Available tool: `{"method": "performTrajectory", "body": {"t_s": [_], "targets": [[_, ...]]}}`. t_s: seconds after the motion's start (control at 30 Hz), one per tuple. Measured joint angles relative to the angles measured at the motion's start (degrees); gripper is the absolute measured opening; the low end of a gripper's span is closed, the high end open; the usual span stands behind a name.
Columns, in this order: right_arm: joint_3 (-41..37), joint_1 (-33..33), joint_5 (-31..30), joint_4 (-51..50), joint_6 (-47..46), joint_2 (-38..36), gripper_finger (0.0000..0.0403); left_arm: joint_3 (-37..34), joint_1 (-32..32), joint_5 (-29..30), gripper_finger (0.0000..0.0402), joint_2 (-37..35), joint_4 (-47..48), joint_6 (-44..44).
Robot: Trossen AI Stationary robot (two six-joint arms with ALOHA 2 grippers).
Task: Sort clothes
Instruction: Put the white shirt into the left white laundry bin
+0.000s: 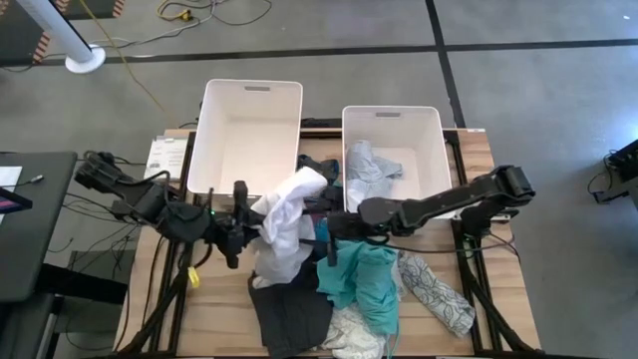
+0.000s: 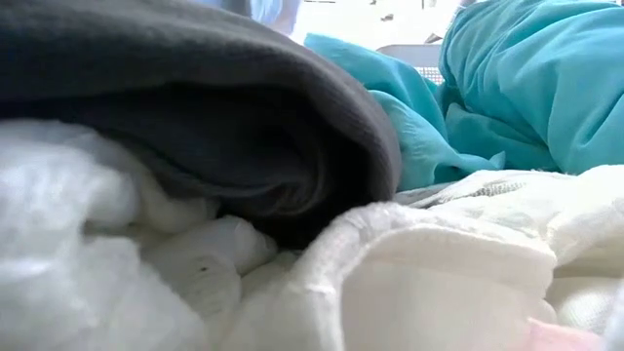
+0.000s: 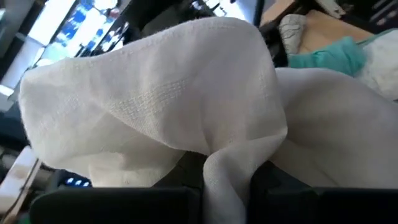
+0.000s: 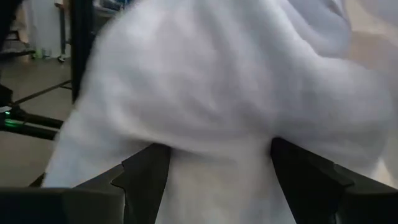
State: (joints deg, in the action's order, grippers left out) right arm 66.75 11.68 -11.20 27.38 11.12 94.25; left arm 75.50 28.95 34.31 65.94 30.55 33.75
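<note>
hanging between the two arms above the middle of the table, a white garment [image 1: 286, 221] is held up off the heap. the left gripper [image 1: 242, 227] has its fingers pinched together on the garment's edge; in the left wrist view the cloth [image 3: 161, 106] drapes over the fingers and drops in a fold between them. the right gripper [image 1: 331, 231] reaches in from the other side with its fingers [image 4: 144, 171] spread wide apart, white fabric [image 4: 217, 93] filling the gap between them and hiding everything past it; whether they press on it cannot be told.

no brand or writing can be read on any garment; a sheet of paper [image 1: 164, 155] at the table's far left corner carries print too small to make out.

the rest of the clothes lie in a pile on the wooden table [image 1: 498, 289]: a teal garment [image 1: 361, 279], a black one [image 1: 289, 317], a cream piece [image 1: 354, 334] and a patterned white one [image 1: 439, 294]. two white bins stand at the far edge: the left bin [image 1: 247, 95] shows only its bare floor, the right bin [image 1: 392, 118] holds a pale patterned garment [image 1: 371, 165].

the low view is blocked by cloth right at the lens: dark fabric [image 2: 224, 117], white knit [image 2: 117, 263] and teal folds [image 2: 526, 78].
</note>
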Motion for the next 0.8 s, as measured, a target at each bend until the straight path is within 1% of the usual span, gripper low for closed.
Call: {"method": "performTrajectory", "body": {"t_s": [0.17, 0.33, 0.43, 0.47, 0.53, 0.6, 0.67, 0.7, 0.73, 0.8], "targets": [[2.57, -1.27, -0.02, -0.81, -0.25, 2.12, 0.0302, 0.04, -2.81, -2.14, 0.0039, 3.84, -0.61, 1.12], [3.62, -1.71, 0.14, -0.64, 0.30, 2.87, 0.0302, 0.17, -3.64, -4.02, 0.0039, 6.17, -2.28, 3.17], [3.82, -1.61, 0.20, -0.24, 1.40, 2.87, 0.0285, 0.20, -4.03, -4.55, 0.0039, 6.20, -2.87, 3.89], [3.82, -1.60, 0.17, -0.40, 1.41, 2.80, 0.0272, 0.20, -4.32, -4.65, 0.0039, 6.19, -3.01, 3.92], [3.86, -1.64, 0.11, -0.93, 1.51, 2.68, 0.0226, 0.20, -4.83, -4.80, 0.0039, 5.82, -3.37, 3.92], [3.90, -1.84, 0.11, -1.87, 2.27, 2.57, 0.0155, 0.11, -5.40, -5.07, 0.0039, 5.58, -3.35, 3.83], [3.90, -2.17, 0.55, -2.64, 2.77, 2.54, 0.0066, 0.09, -5.89, -5.12, 0.0041, 5.57, -3.50, 3.75], [3.90, -2.32, 1.05, -2.77, 3.33, 2.53, 0.0036, 0.09, -6.16, -5.12, 0.0047, 5.57, -3.64, 3.61], [3.90, -2.37, 1.29, -2.64, 3.57, 2.50, 0.0025, 0.07, -6.44, -5.07, 0.0057, 5.57, -3.81, 3.33], [3.90, -2.50, 1.32, -2.25, 3.43, 2.23, 0.0020, 0.02, -6.73, -4.25, 0.0083, 5.58, -5.07, 3.10]]}}
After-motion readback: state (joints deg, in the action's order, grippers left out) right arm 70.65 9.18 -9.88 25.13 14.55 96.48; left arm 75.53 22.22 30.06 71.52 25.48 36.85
